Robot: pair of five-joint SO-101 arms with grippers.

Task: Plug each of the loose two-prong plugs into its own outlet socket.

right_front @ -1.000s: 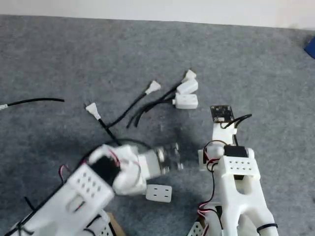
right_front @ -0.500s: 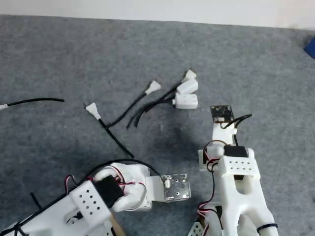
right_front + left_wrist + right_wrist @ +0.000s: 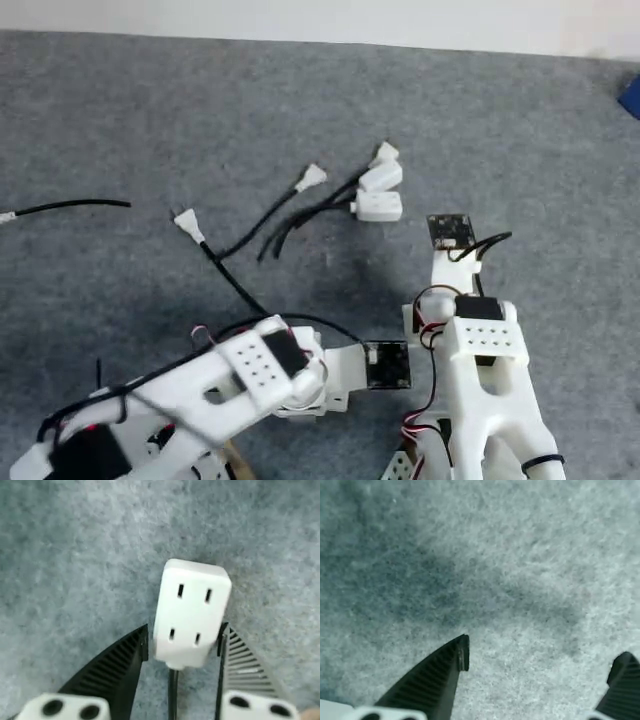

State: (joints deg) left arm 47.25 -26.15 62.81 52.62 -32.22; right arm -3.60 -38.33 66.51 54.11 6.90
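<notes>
Plugs: three loose two-prong plugs lie on the grey carpet (image 3: 120,110): one out left (image 3: 188,224), one mid (image 3: 311,178), one at the back (image 3: 384,153). All sit well apart from both grippers.
Socket block: a white four-slot block (image 3: 191,612) lies flat on the carpet between the left gripper's jaws, with its cord running back toward the wrist.
Left gripper (image 3: 182,635): part open around the socket block, not yet gripping it, as far as I can tell.
Right gripper (image 3: 543,655): spread wide over bare carpet, holding nothing.
Other sockets: two more white blocks (image 3: 380,177) (image 3: 378,206) sit side by side near the back plug.
Risk 1: the jaws are low on the block near the cord end, so I'd guess it could pivot or slip if lifted.
Risk 2: the black cords (image 3: 235,285) run right under the left arm (image 3: 250,375), so dragging the block may snag them and tug the plugs around.
Risk 3: the two arms sit close together at the front, so a bump looks possible.
Room: lots of open carpet to the left and at the back. It's tight at the front, between the arms.
</notes>
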